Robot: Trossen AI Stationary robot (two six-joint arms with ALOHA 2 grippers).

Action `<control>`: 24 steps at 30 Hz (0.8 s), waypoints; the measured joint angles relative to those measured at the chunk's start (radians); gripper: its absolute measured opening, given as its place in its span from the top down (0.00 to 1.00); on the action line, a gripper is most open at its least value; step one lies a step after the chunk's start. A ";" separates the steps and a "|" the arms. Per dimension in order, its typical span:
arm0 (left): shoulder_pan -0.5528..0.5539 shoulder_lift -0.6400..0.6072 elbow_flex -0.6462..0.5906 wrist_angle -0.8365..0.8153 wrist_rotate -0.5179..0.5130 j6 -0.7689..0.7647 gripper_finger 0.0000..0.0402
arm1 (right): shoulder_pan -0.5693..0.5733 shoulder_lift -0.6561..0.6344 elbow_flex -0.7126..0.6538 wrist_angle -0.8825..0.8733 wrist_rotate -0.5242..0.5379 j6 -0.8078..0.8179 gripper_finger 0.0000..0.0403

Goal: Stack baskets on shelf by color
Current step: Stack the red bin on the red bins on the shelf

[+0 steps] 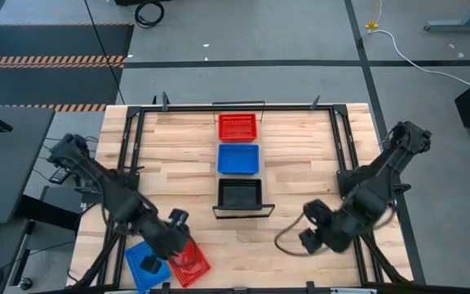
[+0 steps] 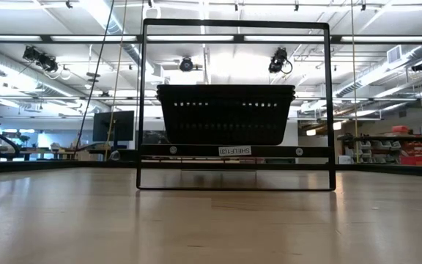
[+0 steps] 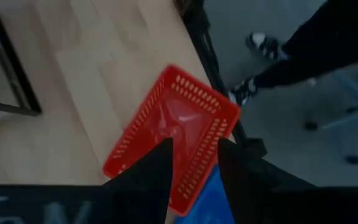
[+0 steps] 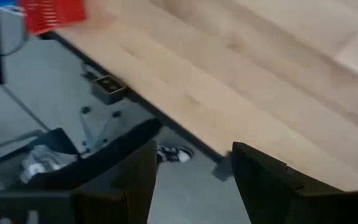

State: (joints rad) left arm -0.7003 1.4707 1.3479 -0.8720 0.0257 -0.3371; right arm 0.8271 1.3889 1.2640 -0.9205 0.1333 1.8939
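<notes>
On the shelf three baskets sit in a row: red farthest, blue in the middle, black nearest. The black one fills the low view, resting on the shelf. A second red basket lies askew at the table's near left corner, beside a second blue basket. My left gripper is open, with its fingers over this red basket's wall. My right gripper is open and holds nothing, near the table's near right edge. My left gripper comes at the near red basket from above, pointing down, its fingers spread over one side wall. Whether they touch the wall, I cannot tell.
A black metal frame stands around the shelf, with rails along the table's sides. A person's shoes stand on the floor just beyond the near edge. Bare wood lies between the shelf and the right arm.
</notes>
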 joint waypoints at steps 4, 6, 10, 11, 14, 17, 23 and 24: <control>-0.040 0.062 0.000 0.003 0.020 -0.011 0.66 | 0.082 0.051 0.000 0.063 0.045 0.034 0.48; -0.063 0.093 0.000 0.006 0.047 -0.011 0.65 | 0.111 0.078 0.000 0.089 0.046 0.047 0.48; -0.104 0.160 0.000 0.008 0.088 -0.007 0.61 | 0.152 0.130 0.000 0.132 0.046 0.071 0.48; -0.114 0.176 0.000 0.011 0.088 -0.003 0.60 | 0.159 0.142 0.000 0.142 0.046 0.076 0.48; -0.136 0.224 0.000 0.033 0.085 0.024 0.57 | 0.173 0.176 0.000 0.187 0.046 0.078 0.48; -0.151 0.264 0.000 0.052 0.078 0.034 0.54 | 0.181 0.200 0.000 0.231 0.048 0.078 0.48; -0.152 0.337 0.000 0.083 0.076 0.038 0.51 | 0.191 0.233 0.000 0.268 0.050 0.078 0.48; -0.151 0.348 0.000 0.086 0.075 0.043 0.51 | 0.192 0.234 0.000 0.270 0.052 0.078 0.48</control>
State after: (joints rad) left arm -0.8509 1.8190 1.3483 -0.7863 0.1012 -0.2938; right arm 1.0191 1.6233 1.2640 -0.6504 0.1849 1.9720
